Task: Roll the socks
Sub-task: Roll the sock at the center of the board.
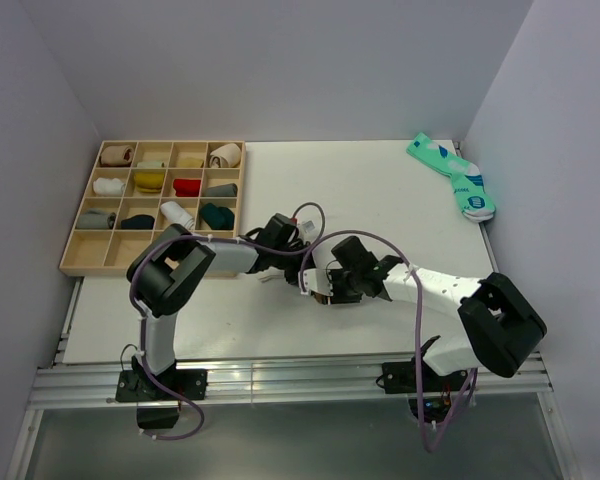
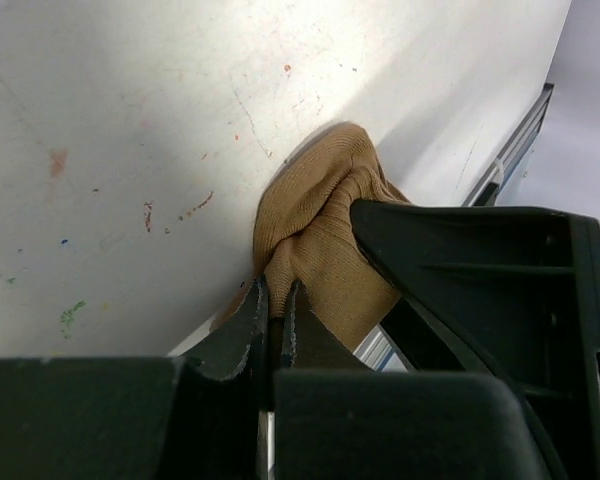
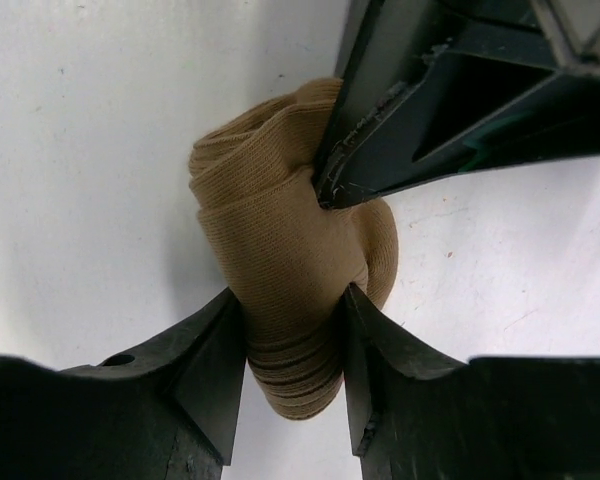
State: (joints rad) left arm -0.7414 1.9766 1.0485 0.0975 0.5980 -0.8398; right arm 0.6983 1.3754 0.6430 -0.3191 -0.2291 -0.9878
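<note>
The tan-brown sock (image 3: 285, 260) is bunched into a thick roll on the white table. My right gripper (image 3: 292, 340) is shut on the roll, one finger on each side. My left gripper (image 2: 274, 300) is shut on a pinched fold of the same sock (image 2: 325, 235), and its tip shows at the roll's top in the right wrist view (image 3: 330, 185). In the top view both grippers meet near the table's middle front (image 1: 325, 282), and the sock is mostly hidden under them. The teal pair with white-blue marks (image 1: 455, 178) lies at the far right. No short white sock lies on the table.
A wooden compartment tray (image 1: 80, 248) stands at the far left and holds several rolled socks. The table's front edge and a metal rail (image 1: 280, 375) run just behind the arm bases. Grey walls enclose the table.
</note>
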